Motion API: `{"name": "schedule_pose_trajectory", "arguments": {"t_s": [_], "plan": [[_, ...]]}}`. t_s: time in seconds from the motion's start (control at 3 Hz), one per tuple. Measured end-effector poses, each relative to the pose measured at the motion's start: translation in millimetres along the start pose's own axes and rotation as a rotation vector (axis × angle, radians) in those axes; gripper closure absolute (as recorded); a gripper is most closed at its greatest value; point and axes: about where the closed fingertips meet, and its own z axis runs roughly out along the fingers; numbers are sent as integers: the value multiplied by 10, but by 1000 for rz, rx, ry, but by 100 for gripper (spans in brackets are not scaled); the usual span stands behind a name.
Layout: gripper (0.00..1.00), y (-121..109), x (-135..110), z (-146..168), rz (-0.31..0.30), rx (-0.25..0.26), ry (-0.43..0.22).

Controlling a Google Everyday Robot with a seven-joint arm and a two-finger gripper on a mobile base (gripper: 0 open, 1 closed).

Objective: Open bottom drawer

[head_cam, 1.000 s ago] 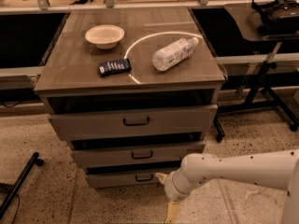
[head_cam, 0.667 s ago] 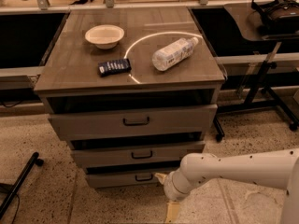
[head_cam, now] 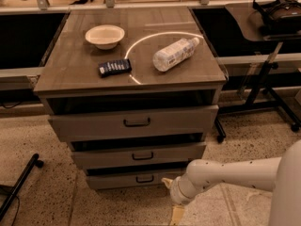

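The bottom drawer (head_cam: 117, 180) is the lowest of three grey-brown fronts on the wooden cabinet, with a small black bar handle (head_cam: 145, 178) at its centre. It stands slightly out from the cabinet, like the two drawers above it. My gripper (head_cam: 171, 199) is at the end of the white arm (head_cam: 230, 173), low by the floor, just right of and below the drawer's right end. Its two tan fingers stand apart and hold nothing: one fingertip (head_cam: 167, 181) is near the drawer's right corner, the other finger (head_cam: 176, 215) points down. The gripper is right of the handle, not touching it.
The cabinet top (head_cam: 84, 76) carries a white bowl (head_cam: 105, 35), a dark remote-like object (head_cam: 114, 67) and a lying plastic bottle (head_cam: 175, 53). A black-legged stand (head_cam: 270, 86) is to the right, and a black bar (head_cam: 19, 185) lies on the floor at left. Speckled floor lies in front.
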Motion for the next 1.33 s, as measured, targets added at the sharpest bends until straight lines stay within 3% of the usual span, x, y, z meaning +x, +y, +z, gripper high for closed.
{"name": "schedule_pose_trajectory", "arguments": {"t_s": [0.67, 1.33], "plan": [[0, -185, 738, 713, 125, -19, 25], [0, -223, 753, 725, 109, -8, 28]]}}
